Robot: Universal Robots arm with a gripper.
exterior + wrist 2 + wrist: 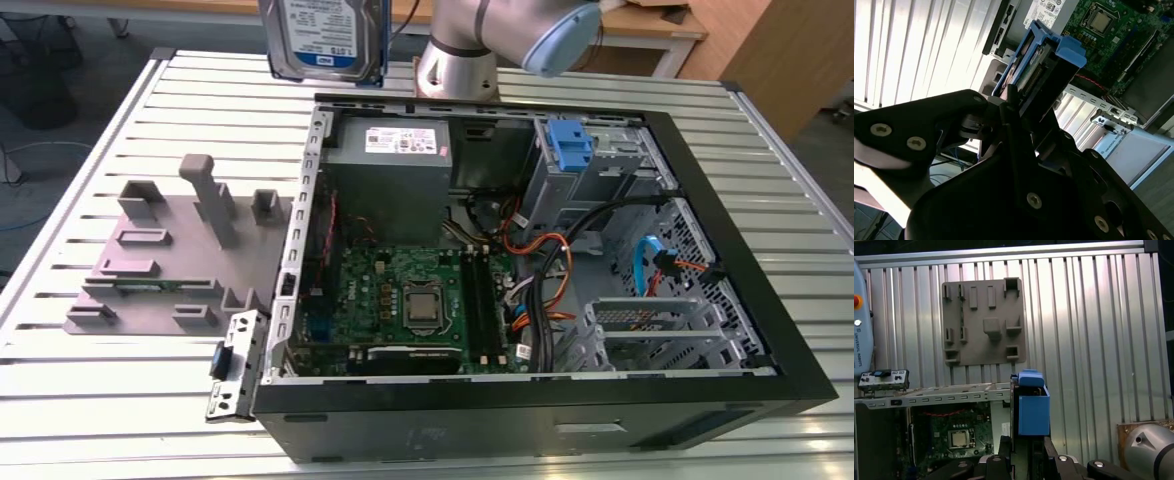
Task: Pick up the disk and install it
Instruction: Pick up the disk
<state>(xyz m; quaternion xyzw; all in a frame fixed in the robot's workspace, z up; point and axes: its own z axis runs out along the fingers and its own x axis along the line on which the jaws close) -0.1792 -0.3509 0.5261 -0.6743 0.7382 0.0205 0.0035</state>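
Aloft, one disk [324, 38] clamped in tool [1026, 442]; one open case [534, 425] nearby

The silver disk [324, 25] wears a blue-and-white label [327, 55]; the motherboard [400, 290] is green, the ribbed table [120, 400] pale grey.

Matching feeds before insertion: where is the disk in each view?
Exterior view: the disk, aloft beyond the case's far wall.
Second wrist view: the disk, next to the power supply.
First wrist view: the disk, edge-on, at the case's rim.
Shared landmark: the processor.
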